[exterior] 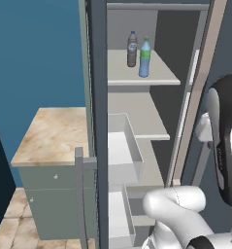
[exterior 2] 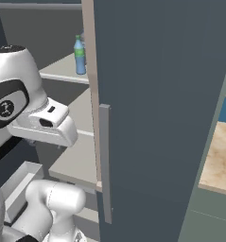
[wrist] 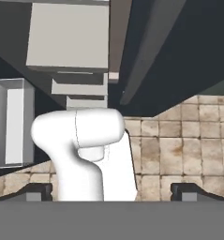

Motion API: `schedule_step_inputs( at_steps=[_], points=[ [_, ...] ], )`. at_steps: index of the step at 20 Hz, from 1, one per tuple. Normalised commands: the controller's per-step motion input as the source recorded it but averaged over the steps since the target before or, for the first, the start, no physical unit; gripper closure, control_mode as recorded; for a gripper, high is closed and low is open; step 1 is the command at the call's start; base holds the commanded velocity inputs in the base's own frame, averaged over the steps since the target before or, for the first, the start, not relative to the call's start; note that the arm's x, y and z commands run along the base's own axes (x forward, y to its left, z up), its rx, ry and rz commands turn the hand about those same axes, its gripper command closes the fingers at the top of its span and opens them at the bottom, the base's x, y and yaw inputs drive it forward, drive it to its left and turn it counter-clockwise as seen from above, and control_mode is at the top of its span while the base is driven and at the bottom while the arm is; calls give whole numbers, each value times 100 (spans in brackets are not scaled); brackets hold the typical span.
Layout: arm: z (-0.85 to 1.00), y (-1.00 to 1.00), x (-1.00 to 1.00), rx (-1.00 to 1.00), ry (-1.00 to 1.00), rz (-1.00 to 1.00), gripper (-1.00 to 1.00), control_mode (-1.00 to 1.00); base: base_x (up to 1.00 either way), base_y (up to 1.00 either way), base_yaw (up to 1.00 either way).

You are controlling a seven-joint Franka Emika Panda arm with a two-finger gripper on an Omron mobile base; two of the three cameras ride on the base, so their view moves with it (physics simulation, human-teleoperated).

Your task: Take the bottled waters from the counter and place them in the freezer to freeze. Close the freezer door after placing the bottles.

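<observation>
Both bottled waters stand upright side by side on an upper shelf (exterior: 158, 73) of the freezer (exterior: 132, 24): the smoky grey one (exterior: 132, 48) and the light blue one with the green label (exterior: 145, 57), (exterior 2: 79, 56). The freezer door (exterior: 98, 121) stands open towards me, seen edge-on, with white bins (exterior: 123, 146) inside and its bar handle (exterior: 79, 194) outside. My gripper (wrist: 112, 192) is open and holds nothing. It points down at the tiled floor, out in front of the shelves. The counter (exterior: 52, 133) lies left of the freezer with its top bare.
The neighbouring dark grey door (exterior 2: 161, 118) with its own vertical handle (exterior 2: 105, 160) stands to the right of the freezer compartment. A lower shelf (exterior: 137, 114) sits under the bottles. My white arm (exterior: 224, 136) rises close to the opening. More counter (exterior 2: 222, 158) shows at the far right.
</observation>
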Motion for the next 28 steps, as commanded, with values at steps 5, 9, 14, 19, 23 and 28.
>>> schedule_step_inputs(
  at_steps=[5,9,14,19,23,28],
  points=[
    [-51,24,8,-1,6,-3,-100,-100,0,0,0],
    [-58,5,11,0,0,0,-100,-100,0,0,0],
    [-56,0,2,0,-2,0,-100,-100,0,0,0],
    [-29,2,2,0,0,3,-100,-100,0,0,0],
    [0,0,0,0,0,1,-100,-100,0,0,0],
    [0,0,0,0,0,0,-100,-100,0,0,0]
  ],
)
